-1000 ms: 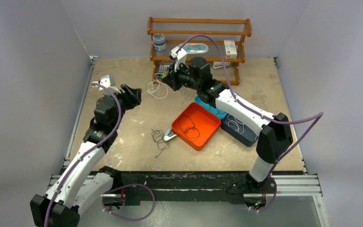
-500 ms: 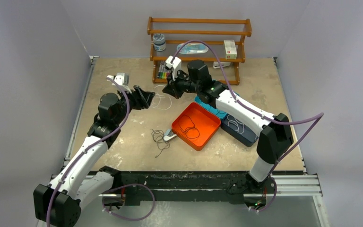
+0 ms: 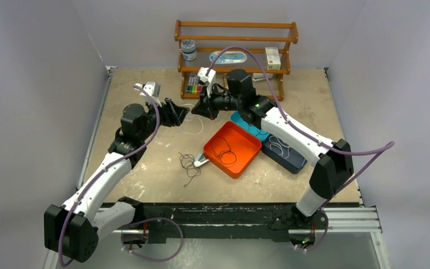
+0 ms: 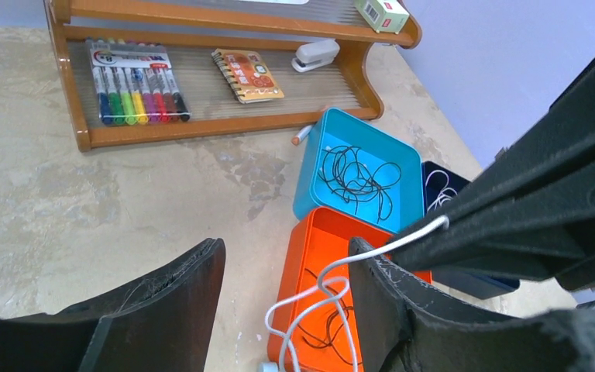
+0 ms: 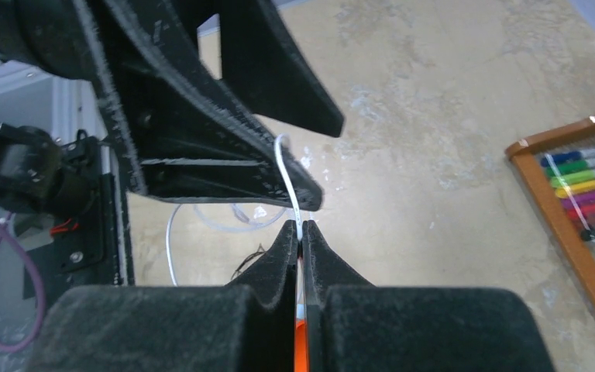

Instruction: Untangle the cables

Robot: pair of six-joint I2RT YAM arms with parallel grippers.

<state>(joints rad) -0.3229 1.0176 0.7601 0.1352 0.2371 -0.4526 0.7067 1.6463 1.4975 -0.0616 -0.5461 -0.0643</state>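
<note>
Since the right tool [image 5: 300, 226] was clenched on the white cable [image 5: 285, 167], raised just beyond the orange tray [image 3: 249, 152], we listed the left tool [image 4: 283, 263] as released, jaws astride it, presumably for a second hold.

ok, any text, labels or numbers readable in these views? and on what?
"8": seems to read so, on the header strip of the marker pack; the rest of that strip is blurred.
Notebook: cover print too small to read.
Box: print unreadable.
Jar: label too small to read.
Nothing else legible.
</note>
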